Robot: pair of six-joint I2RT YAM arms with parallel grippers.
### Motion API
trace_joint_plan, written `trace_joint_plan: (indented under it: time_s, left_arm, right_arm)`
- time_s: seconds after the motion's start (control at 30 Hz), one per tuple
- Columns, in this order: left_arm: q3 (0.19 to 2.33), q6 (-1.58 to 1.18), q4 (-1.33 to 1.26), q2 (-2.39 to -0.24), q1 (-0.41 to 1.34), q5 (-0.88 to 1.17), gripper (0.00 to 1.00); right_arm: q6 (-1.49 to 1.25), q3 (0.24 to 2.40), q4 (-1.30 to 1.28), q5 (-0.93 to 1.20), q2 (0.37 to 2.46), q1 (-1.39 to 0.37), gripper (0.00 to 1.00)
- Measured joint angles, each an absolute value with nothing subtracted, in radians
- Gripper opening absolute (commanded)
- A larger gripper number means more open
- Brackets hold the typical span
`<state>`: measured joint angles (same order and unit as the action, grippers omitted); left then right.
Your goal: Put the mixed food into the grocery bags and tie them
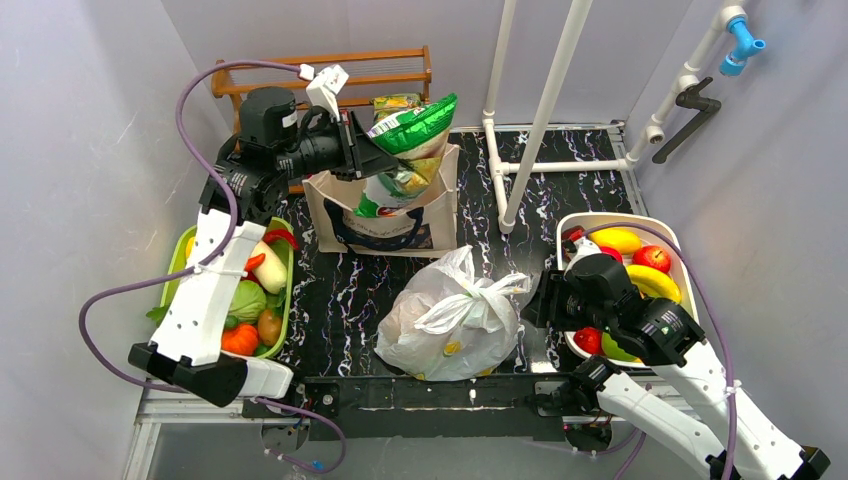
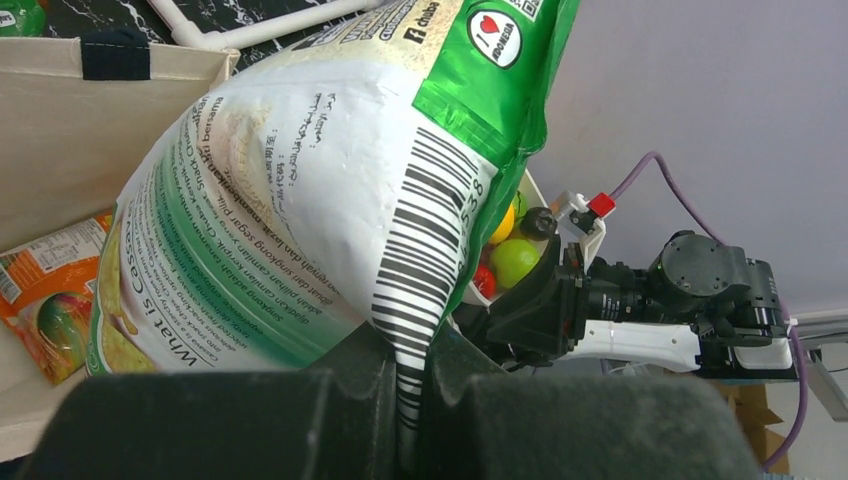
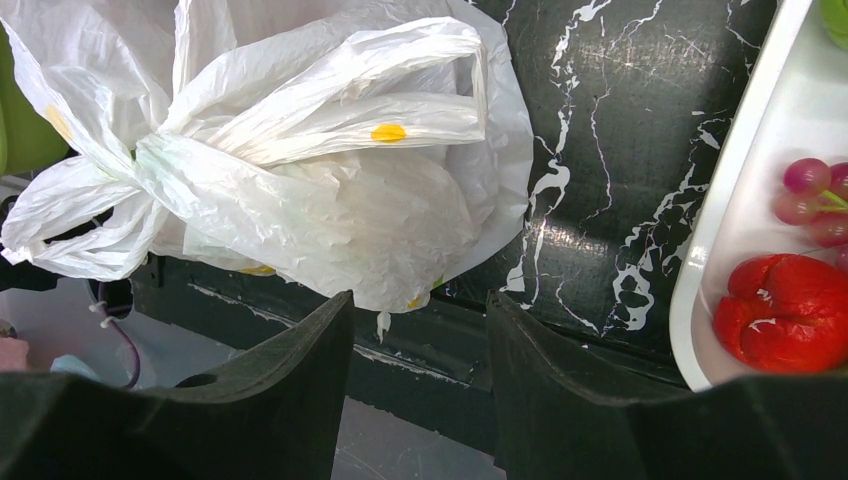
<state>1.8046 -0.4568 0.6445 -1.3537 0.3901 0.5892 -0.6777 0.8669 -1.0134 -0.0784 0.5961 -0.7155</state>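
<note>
The green snack packet point(image 1: 425, 125) is clamped at its edge seam between the fingers of the left gripper point(image 2: 415, 375) and is held tilted above the mouth of the canvas tote point(image 1: 335, 215), which stands near the far edge of the bench, left of centre. The packet is to be lowered until its lower end sits well inside the tote walls, clear of the navy handles and beside the orange packet point(image 2: 45, 300) lying inside, before the fingers are parted; early release risks the packet tipping over the rim. The right gripper point(image 3: 420, 330) is held empty, fingers apart, beside the white plastic bag point(image 1: 445, 320) at the near edge, whose handles appear knotted
</note>
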Motion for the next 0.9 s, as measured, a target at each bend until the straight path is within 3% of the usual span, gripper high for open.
trace_joint_plan:
  time_s: [0.27, 0.47, 0.9]
  left_arm:
    - [1.67, -0.548, 0.49, -1.354, 0.294, 0.733, 0.0]
    - [1.726, -0.664, 0.286, -1.508, 0.204, 0.884, 0.0]
    - [1.631, -0.784, 0.101, -1.621, 0.186, 1.069, 0.0]
  right_arm:
    - [-0.677, 0.866, -1.011, -0.078, 0.596, -0.715, 0.58]
    - [-0.677, 0.859, -0.995, -0.075, 0.611, -0.715, 0.58]
    - [-0.678, 0.852, -0.994, -0.078, 0.591, -0.715, 0.58]
